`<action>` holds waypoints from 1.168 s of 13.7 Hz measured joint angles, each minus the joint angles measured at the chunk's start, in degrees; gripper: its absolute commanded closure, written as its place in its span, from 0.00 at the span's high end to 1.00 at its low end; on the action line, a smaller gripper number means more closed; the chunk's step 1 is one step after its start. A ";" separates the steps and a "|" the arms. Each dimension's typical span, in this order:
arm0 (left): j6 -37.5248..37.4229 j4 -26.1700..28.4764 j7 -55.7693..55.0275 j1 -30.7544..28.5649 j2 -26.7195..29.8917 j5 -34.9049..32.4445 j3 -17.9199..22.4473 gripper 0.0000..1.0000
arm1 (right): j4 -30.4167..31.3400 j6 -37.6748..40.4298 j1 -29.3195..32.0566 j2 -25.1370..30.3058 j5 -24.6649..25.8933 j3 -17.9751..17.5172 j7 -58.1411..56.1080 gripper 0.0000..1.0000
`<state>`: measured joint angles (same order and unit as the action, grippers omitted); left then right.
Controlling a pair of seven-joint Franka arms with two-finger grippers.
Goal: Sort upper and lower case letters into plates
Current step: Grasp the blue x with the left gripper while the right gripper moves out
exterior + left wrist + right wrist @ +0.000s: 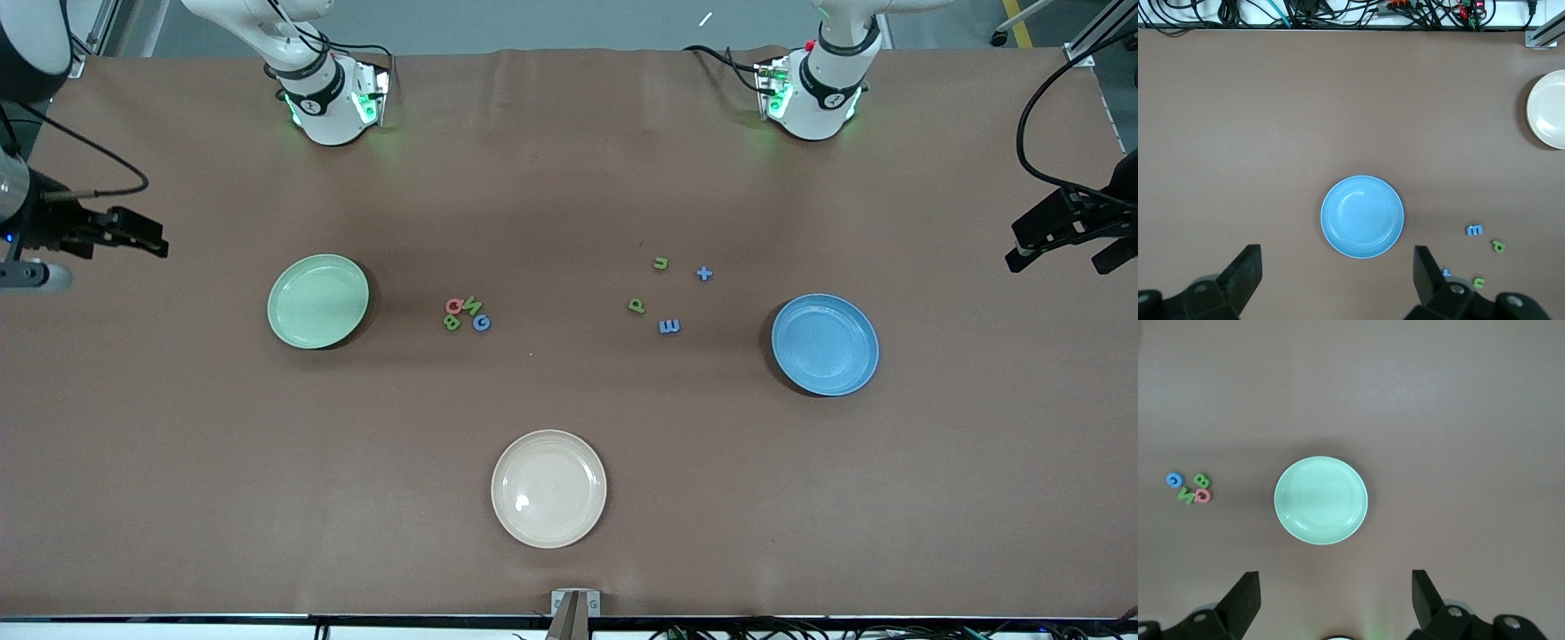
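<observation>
Eight letters (481, 323), among them B, G, E, lie between plates (318, 300); both grippers' fingers (1245, 270) apart.

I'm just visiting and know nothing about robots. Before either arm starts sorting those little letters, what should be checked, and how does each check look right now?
1. Both target plates hold nothing: mint green plate and blue plate - ok.
2. Left gripper is open, holds nothing, above the blue plate - ok.
3. Right gripper is open, holds nothing, above the mint green plate - ok.
4. Loose letters lie apart for picking: the four beside the blue plate, such as the blue plus-shaped piece - ok.
5. Cluster of four letters beside the mint green plate is tightly packed, pieces seem to touch - not ok.
6. Cream-white plate lies away from the letters - ok.
</observation>
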<state>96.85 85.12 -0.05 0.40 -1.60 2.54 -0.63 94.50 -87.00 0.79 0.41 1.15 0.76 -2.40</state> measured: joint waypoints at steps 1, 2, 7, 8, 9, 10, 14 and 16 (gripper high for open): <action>0.00 0.00 0.00 0.00 0.00 0.00 0.00 1.00 | 1.13 -0.05 0.00 1.27 0.00 0.00 0.00 1.00; 0.00 0.00 0.00 0.00 0.00 0.00 0.00 1.00 | 1.84 -0.04 0.00 2.26 0.00 0.00 0.00 1.00; -0.16 0.25 -1.26 -0.09 -0.08 0.00 0.01 1.00 | 3.73 0.08 0.00 5.47 0.00 0.00 -0.01 1.00; -0.37 0.51 -1.54 -0.14 -0.20 0.00 0.01 1.00 | 3.86 0.08 0.00 5.94 0.00 -0.02 -0.01 1.00; -0.83 1.18 -1.90 -0.10 -0.41 0.00 -0.02 1.00 | 3.95 0.06 0.00 6.34 0.00 -0.05 -0.01 1.00; -1.19 2.26 -2.49 -0.05 -0.64 0.17 -0.09 1.00 | 4.04 0.00 0.00 6.63 -0.12 -0.07 -0.01 1.00; -1.48 8.25 -6.63 0.01 -0.93 1.94 -4.13 1.00 | 4.09 -0.95 0.00 6.79 -1.79 -0.06 -0.01 1.00; -0.75 11.85 -11.16 0.17 -1.00 1.95 -9.40 1.00 | 4.12 -1.80 0.00 6.79 -2.05 -0.04 -0.01 1.00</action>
<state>96.11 96.97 -11.21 0.57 -2.60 4.49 -10.03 98.62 -88.80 0.79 7.21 -0.89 0.72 -2.42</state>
